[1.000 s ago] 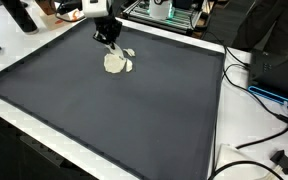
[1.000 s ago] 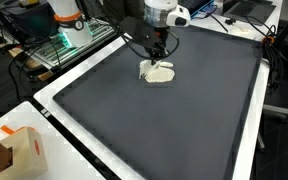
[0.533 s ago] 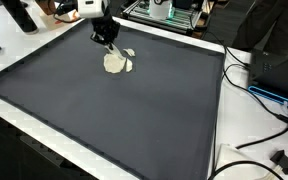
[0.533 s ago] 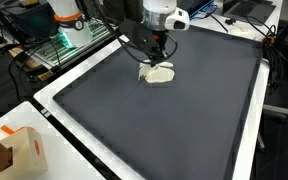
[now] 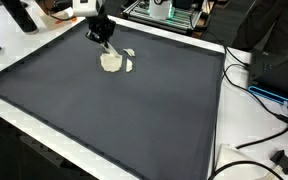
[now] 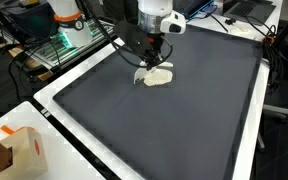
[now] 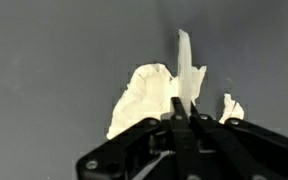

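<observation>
A pale plastic knife is pinched by the hand point(image 5: 103, 42). Both are now shifted a little over the desk point(image 5: 134, 115), so the grip is judged secure.

The pincer point(image 7: 184, 122) hides the lower edge of the dough point(image 7: 144, 100).

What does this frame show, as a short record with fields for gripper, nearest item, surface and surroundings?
gripper: gripper pointing down at the far part of the mat, fingers closed together
nearest item: white plastic knife, pinched in the gripper
dough state: it lies flat in pieces on the surface, seen in both exterior views
surface: dark mat with a pale border
surroundings: cardboard box off the mat's corner; cables beside the mat
</observation>
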